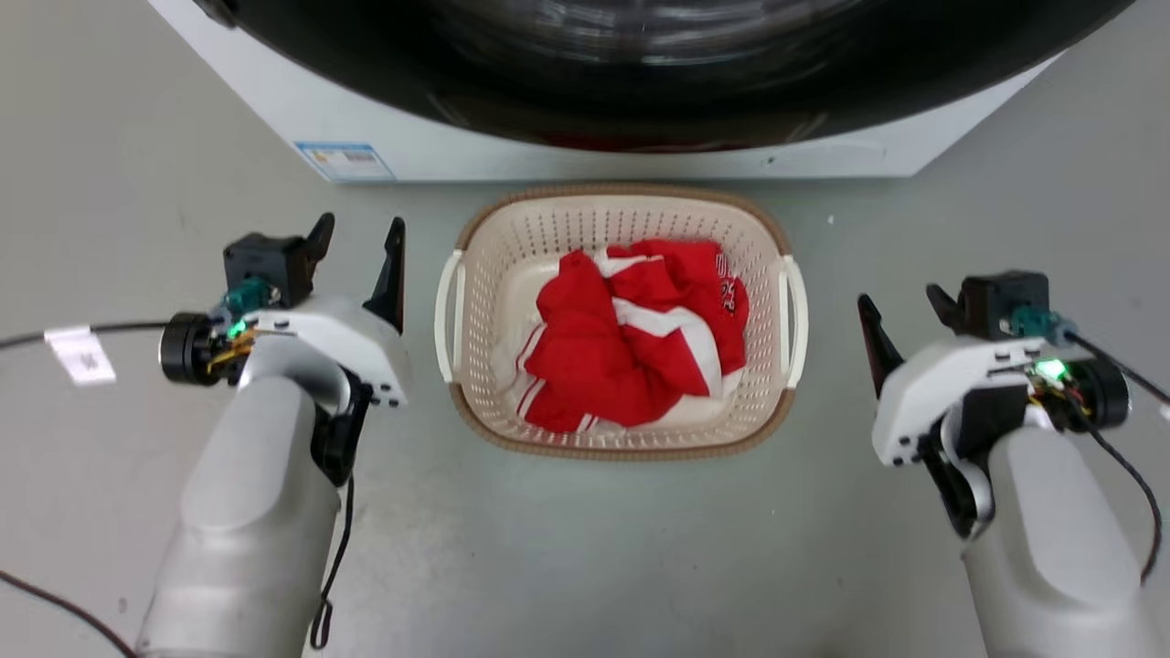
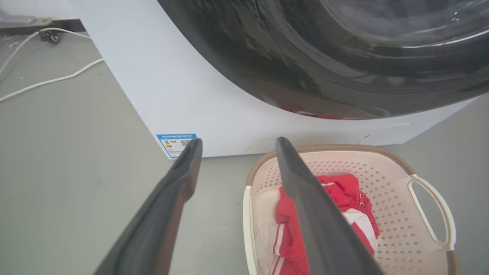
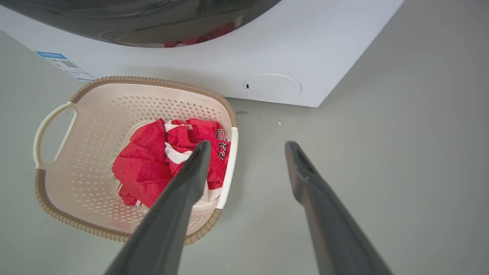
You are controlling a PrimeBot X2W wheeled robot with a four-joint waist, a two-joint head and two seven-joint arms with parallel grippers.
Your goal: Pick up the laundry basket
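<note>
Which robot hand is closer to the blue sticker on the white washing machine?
Left. The left hand is close by the blue paper sticker; the right hand is beyond the cream plastic basket.

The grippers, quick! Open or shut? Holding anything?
Left gripper: open, holding nothing.
Right gripper: open, holding nothing.

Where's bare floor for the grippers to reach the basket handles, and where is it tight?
Bare floor separates the left gripper from the left handle of the laundry basket, and the right gripper from the right handle. A wide patch lies on its near side. Tight: the narrow strip between the far rim and the washing machine.
</note>
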